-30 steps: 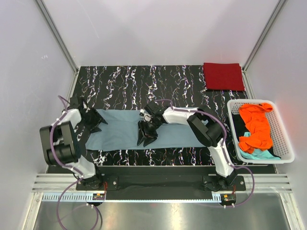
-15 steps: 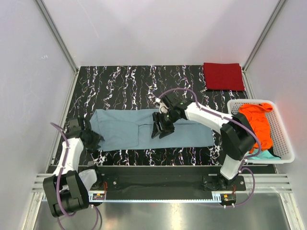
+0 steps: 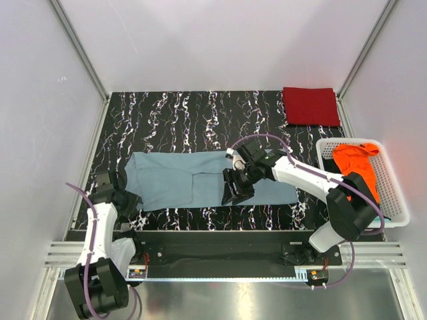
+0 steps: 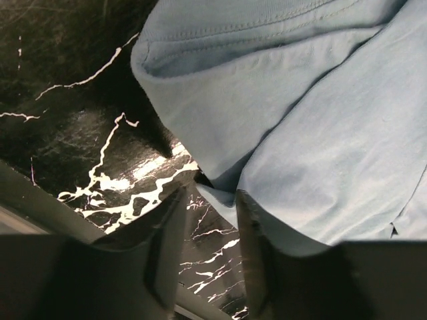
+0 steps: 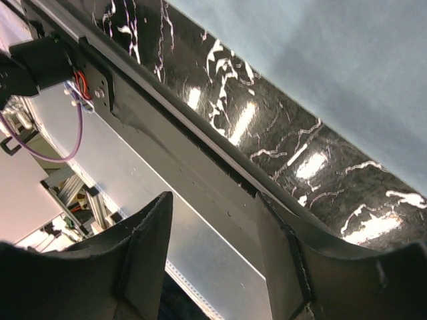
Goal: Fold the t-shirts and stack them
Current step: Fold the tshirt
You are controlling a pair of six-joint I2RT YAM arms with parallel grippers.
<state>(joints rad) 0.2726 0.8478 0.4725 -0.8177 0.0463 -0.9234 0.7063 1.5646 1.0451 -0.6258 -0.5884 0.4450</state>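
Only wrist views show left fingers (image 4: 160, 267) parted at a corner of the grey-blue t-shirt (image 4: 320, 133), right fingers (image 5: 143, 257) parted too.

Left arm tucked in tight, elbow swung back behind its base, left gripper (image 3: 125, 200) tipped downward, fingers (image 4: 163, 257) just a narrow gap apart. Right arm bends at the elbow and stretches toward centre, right gripper (image 3: 235, 191) angled down, fingers (image 5: 143, 257) partly open.

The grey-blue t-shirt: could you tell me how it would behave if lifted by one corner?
The grey-blue t-shirt probably droops limply, since it lies flat with soft folds. It likely slides easily on the glossy table. Seemingly thin, so probably light.
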